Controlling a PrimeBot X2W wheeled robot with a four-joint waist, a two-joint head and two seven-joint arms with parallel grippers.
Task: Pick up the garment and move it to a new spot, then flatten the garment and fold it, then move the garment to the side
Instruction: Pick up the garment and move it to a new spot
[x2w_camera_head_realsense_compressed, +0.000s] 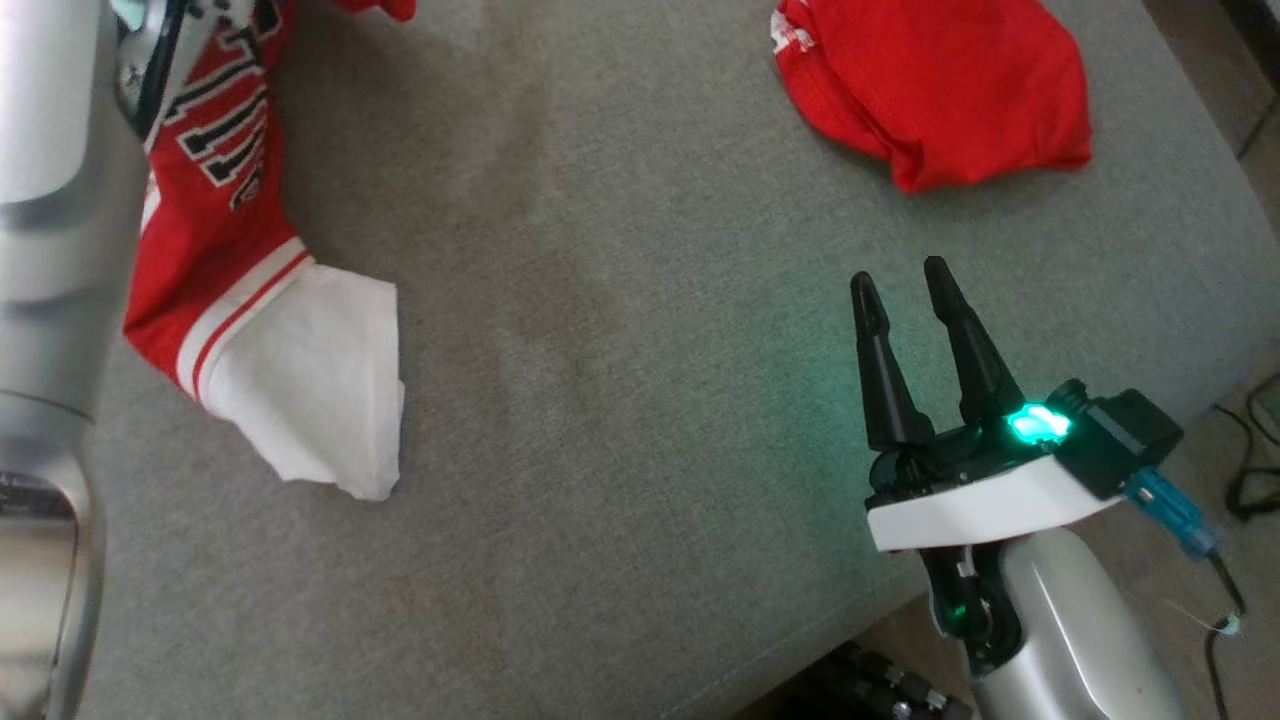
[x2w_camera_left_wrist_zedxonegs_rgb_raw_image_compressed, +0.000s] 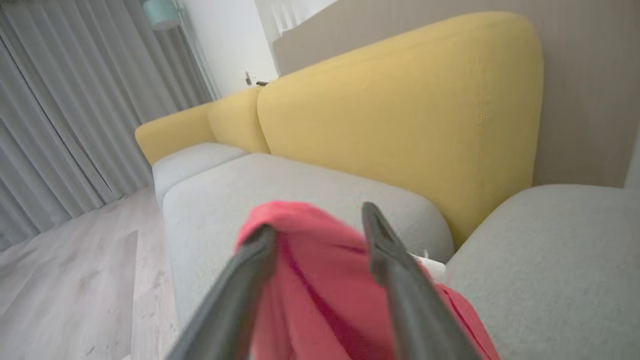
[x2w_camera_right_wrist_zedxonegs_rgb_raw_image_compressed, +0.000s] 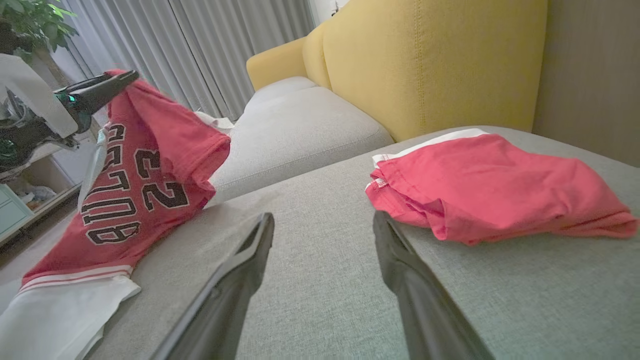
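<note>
left wrist view | left fingers apart, jersey draped between | right fingers apart

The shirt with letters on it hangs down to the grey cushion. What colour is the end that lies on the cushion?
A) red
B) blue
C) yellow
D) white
D: the lettered shirt is red higher up, but below its stripes the end resting on the grey cushion is plain white.
</note>
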